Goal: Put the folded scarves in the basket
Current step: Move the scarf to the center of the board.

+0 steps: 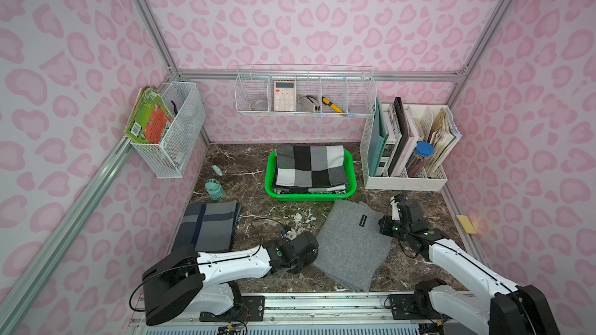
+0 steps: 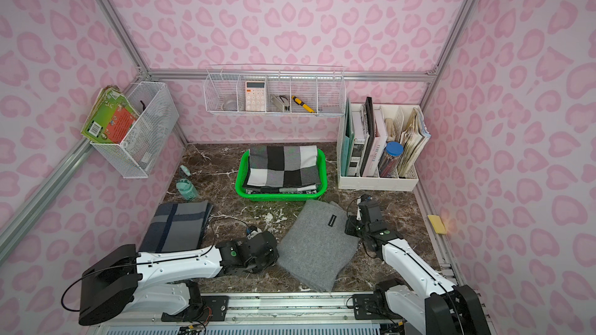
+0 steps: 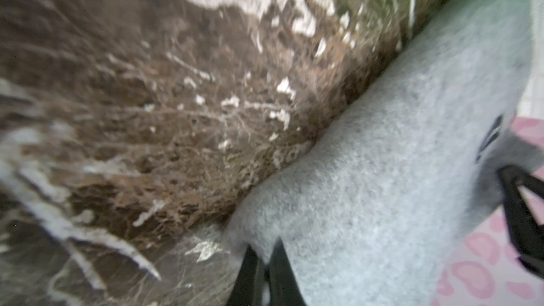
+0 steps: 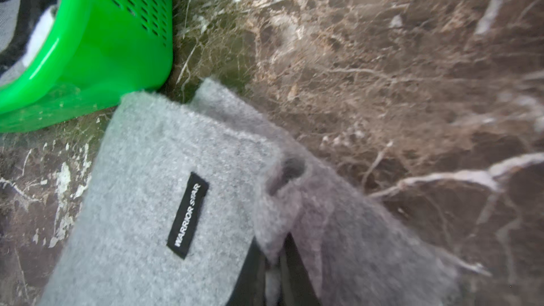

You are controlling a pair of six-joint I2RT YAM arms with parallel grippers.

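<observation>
Three folded scarves. Grey scarf (image 1: 351,246) on table (image 1: 277,220), just in front of basket (image 1: 309,197), not in it. Blue-grey plaid scarf (image 1: 208,225) at left on table. Checked scarf (image 1: 309,165) atop folded cloth inside one green basket. Left gripper (image 3: 265,257) and right gripper (image 4: 272,260) each pinched tight on opposite edges of grey scarf.

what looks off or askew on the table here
The grey scarf lies skewed, diagonal to the green basket, with a darker under-layer poking out at its far corner. Its edge is bunched where the right hand pinches it. The basket is already piled with a checked scarf.
</observation>
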